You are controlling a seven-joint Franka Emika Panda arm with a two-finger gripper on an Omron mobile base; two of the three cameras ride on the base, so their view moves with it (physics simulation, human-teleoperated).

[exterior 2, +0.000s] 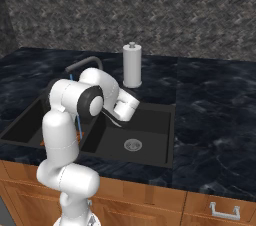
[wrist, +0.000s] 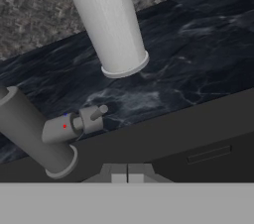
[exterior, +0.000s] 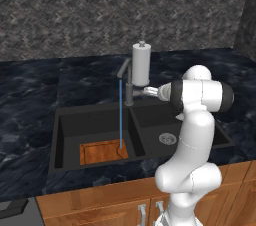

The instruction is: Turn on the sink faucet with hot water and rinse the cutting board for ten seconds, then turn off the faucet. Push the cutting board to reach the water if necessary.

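- While the water runs as a thin blue stream from the spout of the sink faucet, it lands on the cutting board, which lies flat on the floor of the left basin of the sink, toward its front wall
- Gripper: fingers together, clamped on nothing; it sits just beside the faucet post at lever height, over the back rim of the right basin
- Key relation: in the hand view the faucet's small side lever juts from the post toward the gripper, up and to the left of the fingertips; lever and gripper are near but apart
- Long axis: the lever runs roughly crosswise to the upright post, so, by my judgement, a sideways nudge with the closed fingers would turn it off
- Edges and room: the light grey paper towel roll stands on the tabletop just behind the faucet, crowding the rear side; the open right basin with its silver drain leaves free room below and in front
- Board's long axis runs left to right along the basin; the stream strikes near its right end, so no push appears necessary
- Risk, as judged: brushing the paper towel roll
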